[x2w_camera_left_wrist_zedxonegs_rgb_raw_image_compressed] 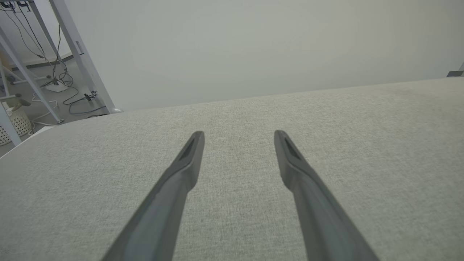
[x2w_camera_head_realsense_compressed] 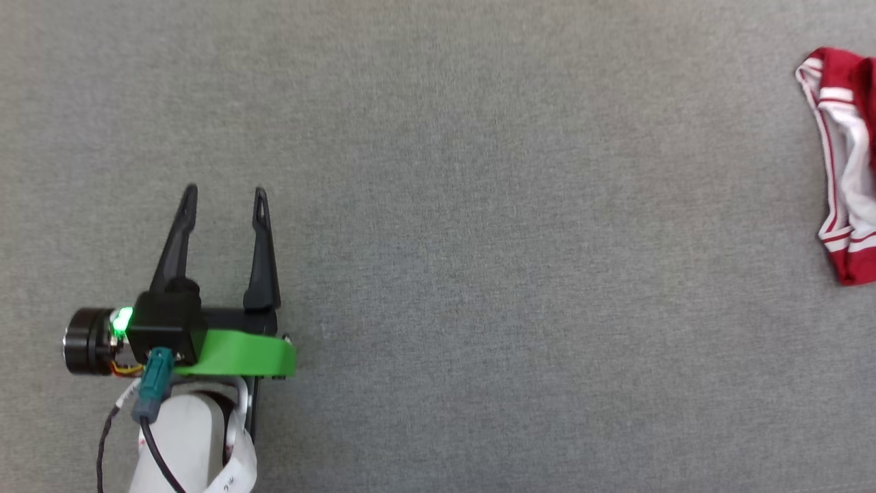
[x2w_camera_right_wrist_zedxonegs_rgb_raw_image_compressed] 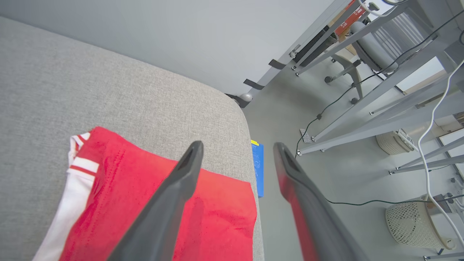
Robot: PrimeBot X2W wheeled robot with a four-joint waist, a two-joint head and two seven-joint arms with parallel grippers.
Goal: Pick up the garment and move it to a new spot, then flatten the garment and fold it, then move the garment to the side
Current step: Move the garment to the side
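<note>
From the head, my left gripper (x2w_camera_head_realsense_compressed: 225,195) stands spread and empty over the table (x2w_camera_head_realsense_compressed: 479,260), with the garment (x2w_camera_head_realsense_compressed: 845,171) well apart at the right edge. My left wrist shows those fingers parted above the table. My right wrist shows my right gripper (x2w_camera_right_wrist_zedxonegs_rgb_raw_image_compressed: 237,148) spread wide, gripping nothing, over the garment (x2w_camera_right_wrist_zedxonegs_rgb_raw_image_compressed: 145,195) by the table's corner.

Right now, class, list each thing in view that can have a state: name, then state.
garment: folded, not held, lying at the right end of the grey surface.
left gripper: open, empty.
right gripper: open, empty, above the garment's edge.
</note>
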